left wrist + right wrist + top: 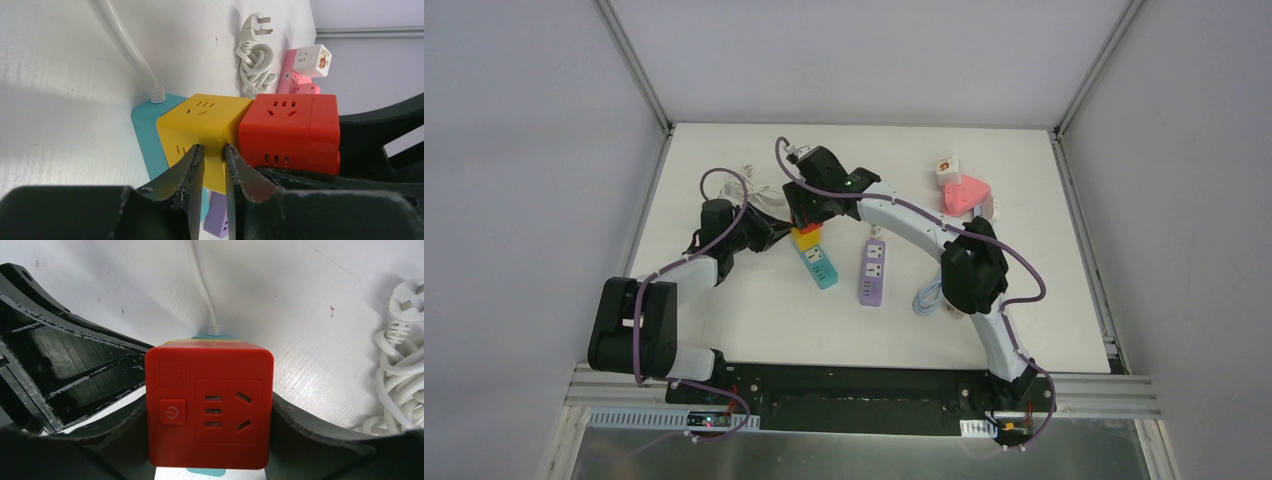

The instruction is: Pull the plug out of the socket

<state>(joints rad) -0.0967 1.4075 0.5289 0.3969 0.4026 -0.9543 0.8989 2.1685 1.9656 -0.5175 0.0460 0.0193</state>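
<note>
right gripper [210, 435] clenched on the red cube adapter [210, 405], one finger on each side face; the power button and socket face point toward the wrist camera. red cube adapter is stacked on the yellow cube adapter [200, 122], faces touching. yellow cube adapter stands on the far end of the teal power strip [145, 125], just beside the point where the white cord [127, 50] enters the teal power strip. left gripper [214, 152] sits low at the yellow cube adapter's side, just above the teal power strip. its jaws are nearly together with a thin gap, tips against the yellow; whether they pinch anything cannot be told. teal power strip lies flat on the desk [754, 320]. purple power strip [872, 270] lies near the teal power strip, not touching it. coiled white cable [255, 60] lies beyond the teal power strip.
</note>
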